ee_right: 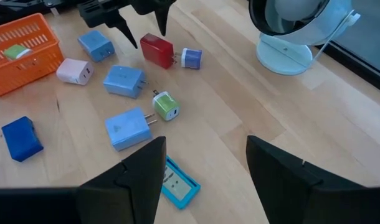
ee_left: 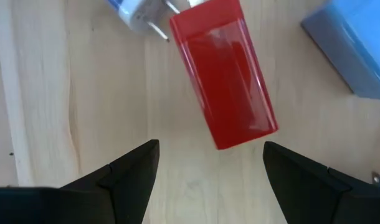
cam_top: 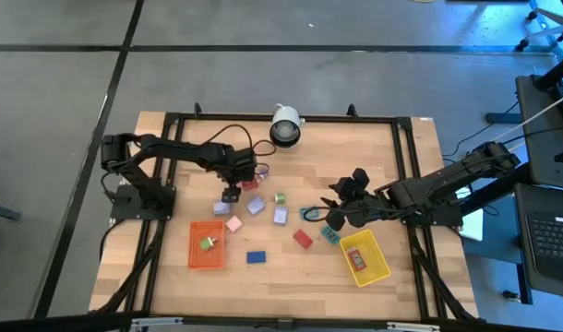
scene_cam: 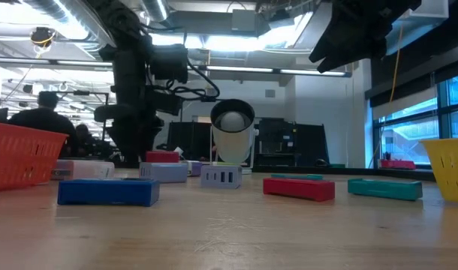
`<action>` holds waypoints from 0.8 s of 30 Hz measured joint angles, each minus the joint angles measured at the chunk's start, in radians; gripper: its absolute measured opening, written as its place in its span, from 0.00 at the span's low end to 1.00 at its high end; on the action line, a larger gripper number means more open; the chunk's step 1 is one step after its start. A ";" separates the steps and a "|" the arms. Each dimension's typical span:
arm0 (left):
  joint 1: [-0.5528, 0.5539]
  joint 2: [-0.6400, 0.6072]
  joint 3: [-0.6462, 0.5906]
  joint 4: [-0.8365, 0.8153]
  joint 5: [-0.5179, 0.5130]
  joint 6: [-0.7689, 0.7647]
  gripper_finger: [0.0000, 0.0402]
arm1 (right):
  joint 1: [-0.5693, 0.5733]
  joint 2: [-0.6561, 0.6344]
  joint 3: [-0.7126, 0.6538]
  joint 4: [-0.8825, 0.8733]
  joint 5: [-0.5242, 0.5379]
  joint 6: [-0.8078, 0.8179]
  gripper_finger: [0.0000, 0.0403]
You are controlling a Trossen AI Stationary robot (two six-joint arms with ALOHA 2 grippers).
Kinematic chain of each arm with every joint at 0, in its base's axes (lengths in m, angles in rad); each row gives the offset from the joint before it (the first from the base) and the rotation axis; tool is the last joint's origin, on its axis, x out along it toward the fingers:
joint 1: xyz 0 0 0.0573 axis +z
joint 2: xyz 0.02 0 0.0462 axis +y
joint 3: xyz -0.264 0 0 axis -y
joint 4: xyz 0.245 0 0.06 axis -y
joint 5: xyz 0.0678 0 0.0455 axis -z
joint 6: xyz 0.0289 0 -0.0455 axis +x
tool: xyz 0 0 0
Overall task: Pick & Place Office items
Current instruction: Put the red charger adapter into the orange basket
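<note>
The office items lie scattered mid-table: a red block (ee_left: 224, 81) with a white-and-blue plug piece (ee_left: 137, 12) at its far end, lilac blocks (cam_top: 256, 206), a green piece (cam_top: 280, 197), a pink one (cam_top: 233, 224), a blue one (cam_top: 256, 257), another red one (cam_top: 303, 239) and two teal ones (cam_top: 329, 235). My left gripper (ee_left: 212, 146) (cam_top: 230, 194) is open and points down just short of the red block, touching nothing. My right gripper (ee_right: 205, 140) (cam_top: 335, 210) is open and raised above a teal piece (ee_right: 177, 180).
An orange tray (cam_top: 206, 244) on the near left holds a green piece. A yellow tray (cam_top: 365, 258) on the near right holds a red piece. A white round device (cam_top: 285, 124) stands on its base at the far edge. People sit in the room behind (scene_cam: 41, 112).
</note>
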 joint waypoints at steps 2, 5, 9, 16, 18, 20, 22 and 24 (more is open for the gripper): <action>0.000 0.000 0.000 0.002 -0.001 -0.003 0.71 | 0.000 0.000 0.000 0.003 0.000 -0.003 0.55; -0.001 0.000 0.000 0.002 0.000 -0.019 0.71 | 0.000 0.000 0.000 0.003 0.000 -0.004 0.55; -0.007 0.000 0.001 0.000 0.021 -0.048 0.71 | 0.000 0.000 0.000 0.004 0.000 -0.007 0.55; -0.030 0.000 0.060 -0.009 0.035 -0.073 0.71 | 0.005 0.000 0.000 0.004 0.000 -0.010 0.55; -0.030 -0.001 0.074 -0.010 0.033 -0.074 0.71 | 0.013 0.000 0.000 0.004 0.001 -0.010 0.55; -0.024 -0.001 0.075 -0.017 0.031 -0.078 0.71 | 0.025 0.000 0.000 0.004 0.001 -0.010 0.55; -0.019 -0.001 0.075 -0.018 0.031 -0.091 0.71 | 0.036 0.000 0.000 0.004 0.001 -0.009 0.55; -0.019 -0.001 0.075 -0.014 0.030 -0.098 0.71 | 0.042 0.000 0.000 0.004 0.010 -0.006 0.55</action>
